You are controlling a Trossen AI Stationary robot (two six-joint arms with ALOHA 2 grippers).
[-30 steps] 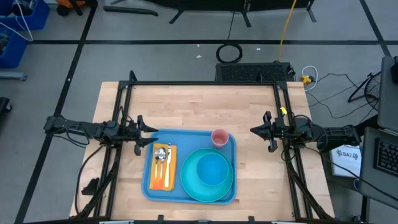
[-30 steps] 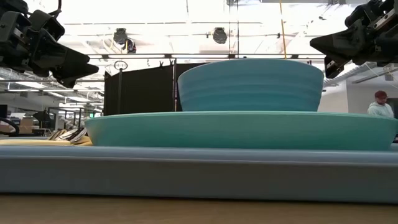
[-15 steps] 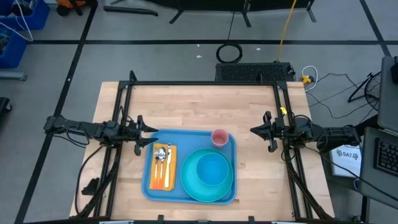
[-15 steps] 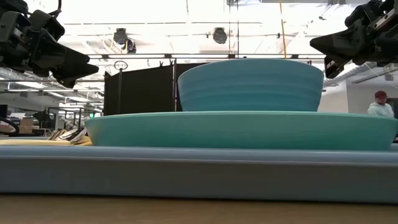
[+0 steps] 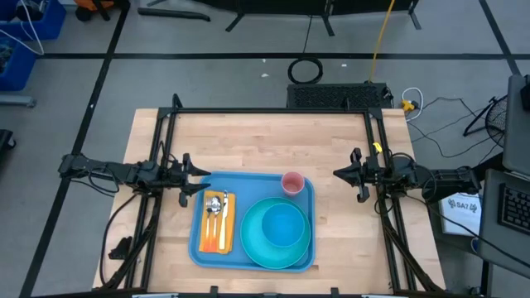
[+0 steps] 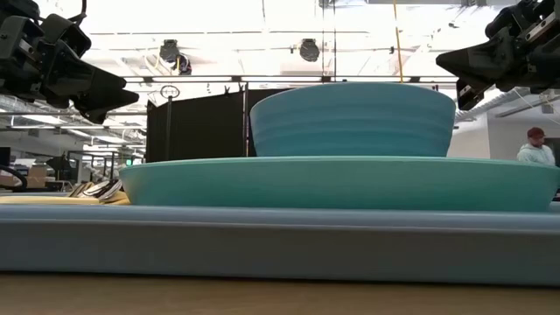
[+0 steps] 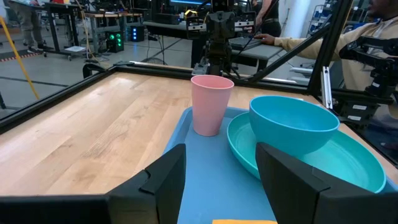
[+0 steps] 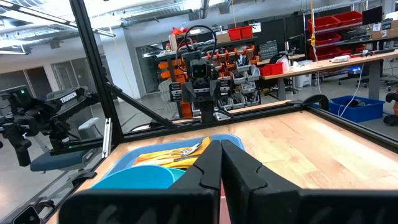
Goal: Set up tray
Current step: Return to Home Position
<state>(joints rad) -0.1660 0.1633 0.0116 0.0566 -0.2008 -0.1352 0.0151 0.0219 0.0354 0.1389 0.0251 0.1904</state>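
Blue tray (image 5: pixel 248 187) lies flat on the wooden surface (image 5: pixel 248 141), between the two arms. From above, its long side runs from the left arm's side to the right arm's side. At its left end is a yellow napkin (image 5: pixel 207 240) with cutlery (image 5: pixel 217 217) on it. Beside that is a round plate (image 5: pixel 252 248) with a bowl (image 5: pixel 281 223) on it. A pink cup (image 5: pixel 292 182) stands in the far right corner. The left hand (image 5: pixel 190 177) hangs just by the tray's far left corner. The right hand (image 5: pixel 352 174) is well apart, off to the right.

From low down, the tray's rim runs across the bottom, and both hands are up in the air.

In the left wrist view, the left hand's fingers are wide apart and hold nothing.

In the right wrist view, the right hand's fingers are pressed close together and hold nothing.
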